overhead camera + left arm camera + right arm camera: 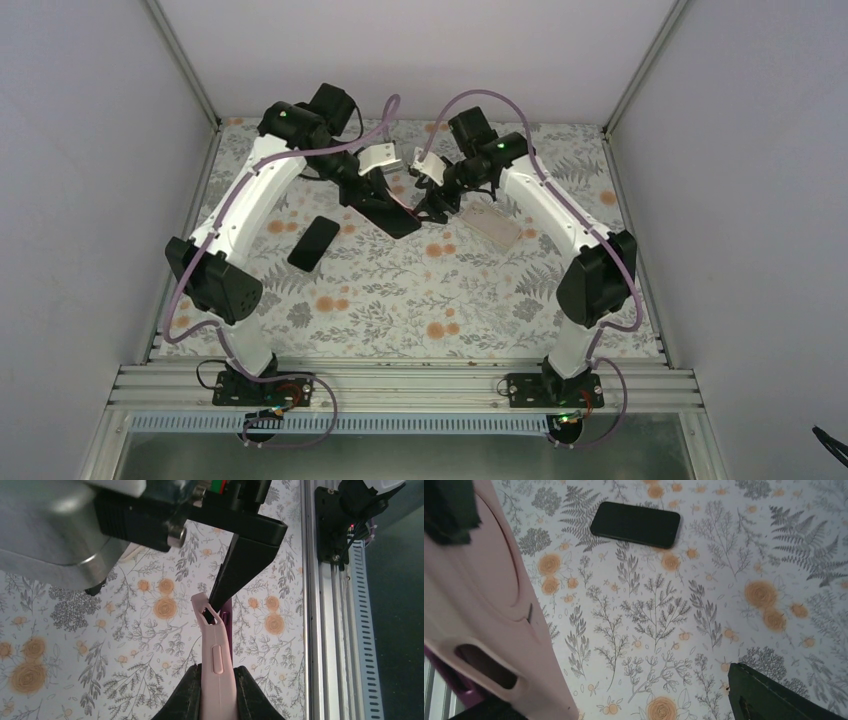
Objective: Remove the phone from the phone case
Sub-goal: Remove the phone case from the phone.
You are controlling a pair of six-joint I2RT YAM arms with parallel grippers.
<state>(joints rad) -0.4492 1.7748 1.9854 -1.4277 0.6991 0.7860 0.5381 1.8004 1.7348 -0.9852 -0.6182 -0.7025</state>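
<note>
My left gripper (pixel 372 190) (pixel 216 672) is shut on the pink phone case (pixel 215 650), held edge-on above the table. The purple phone (pixel 227 625) shows as a thin strip behind the case's edge. In the top view the cased phone (pixel 395 215) shows its dark face. My right gripper (pixel 430 203) (pixel 614 692) is open. One of its black fingers (pixel 240 570) pokes into the opening at the case's top end. In the right wrist view the pink case (pixel 484 595) fills the left side, next to that finger; the other finger (pixel 774 695) stands free at the lower right.
A second black phone (pixel 315 242) (pixel 635 524) lies flat on the flowered table, left of the grippers. A pale flat rectangle (pixel 490 225) lies right of them. The aluminium rail (pixel 327 630) runs along the table's near edge.
</note>
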